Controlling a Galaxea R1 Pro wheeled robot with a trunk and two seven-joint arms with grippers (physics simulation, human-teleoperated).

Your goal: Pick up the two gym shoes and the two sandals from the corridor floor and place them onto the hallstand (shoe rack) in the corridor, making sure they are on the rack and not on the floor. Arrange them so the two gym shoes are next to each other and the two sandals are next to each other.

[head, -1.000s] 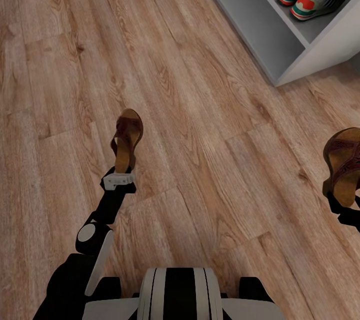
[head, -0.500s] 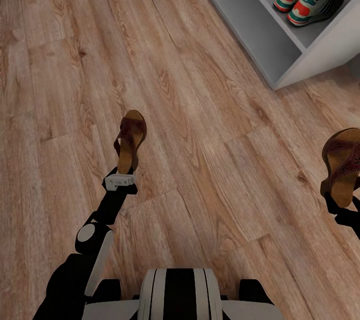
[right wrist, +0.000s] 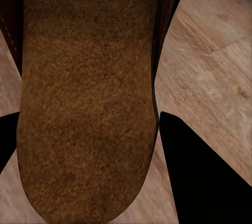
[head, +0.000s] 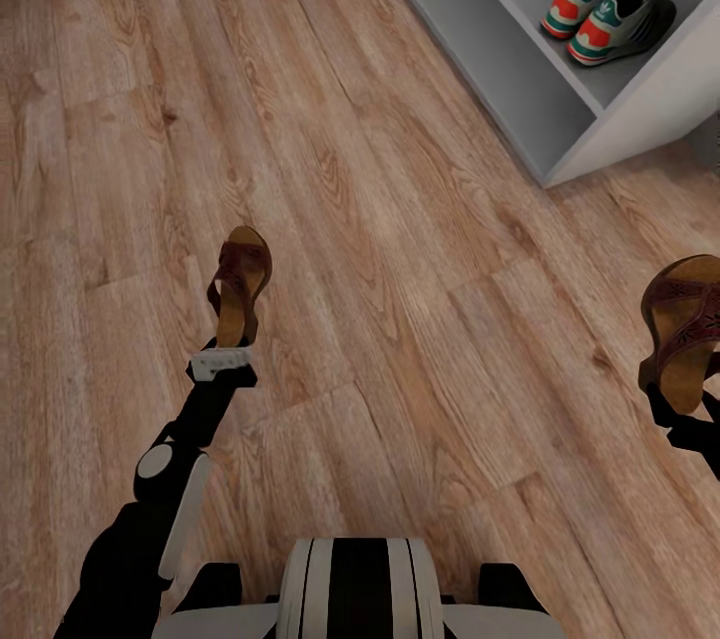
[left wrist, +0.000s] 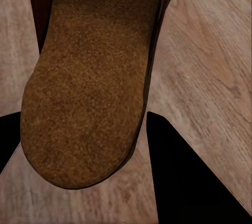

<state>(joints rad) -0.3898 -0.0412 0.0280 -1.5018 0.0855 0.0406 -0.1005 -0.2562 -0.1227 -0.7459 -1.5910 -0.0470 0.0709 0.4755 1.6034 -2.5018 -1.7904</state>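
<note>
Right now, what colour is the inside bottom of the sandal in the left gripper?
Tan-brown and fuzzy-looking, seen best in the left wrist view: the sandal has a dark brown strap.

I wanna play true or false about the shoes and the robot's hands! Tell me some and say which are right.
1. Both gym shoes sit on the hallstand. True.
2. The left gripper holds a sneaker. False: it holds a sandal.
3. The right gripper holds a sandal. True.
4. A sandal lies on the rack beside the gym shoes. False: both sandals are held above the corridor floor.
</note>
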